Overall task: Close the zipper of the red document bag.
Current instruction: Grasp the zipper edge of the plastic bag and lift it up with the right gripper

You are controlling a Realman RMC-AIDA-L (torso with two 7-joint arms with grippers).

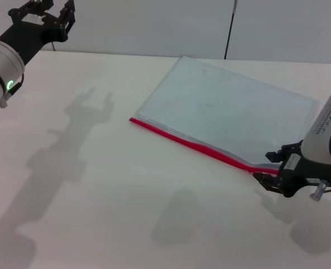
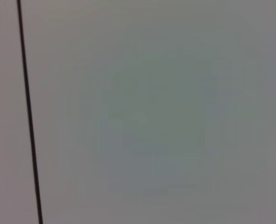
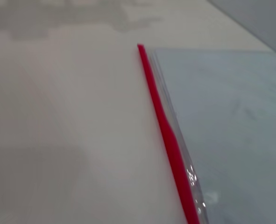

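Note:
The red document bag (image 1: 227, 112) lies flat on the white table, a translucent grey-blue pouch seen also in the right wrist view (image 3: 231, 116). Its zipper (image 1: 187, 143) is a bright red strip along the near long edge, running away from the camera in the right wrist view (image 3: 163, 126). My right gripper (image 1: 270, 167) sits low at the zipper's right end, its dark fingers apart with the strip's end lying below them. My left gripper (image 1: 54, 12) hangs raised at the far left, well away from the bag, fingers spread and holding nothing.
A thin black seam (image 1: 230, 28) runs down the wall behind the table and shows in the left wrist view (image 2: 28, 112). The table's back edge (image 1: 126, 55) meets the wall. Arm shadows fall on the bare tabletop (image 1: 98, 185) left of the bag.

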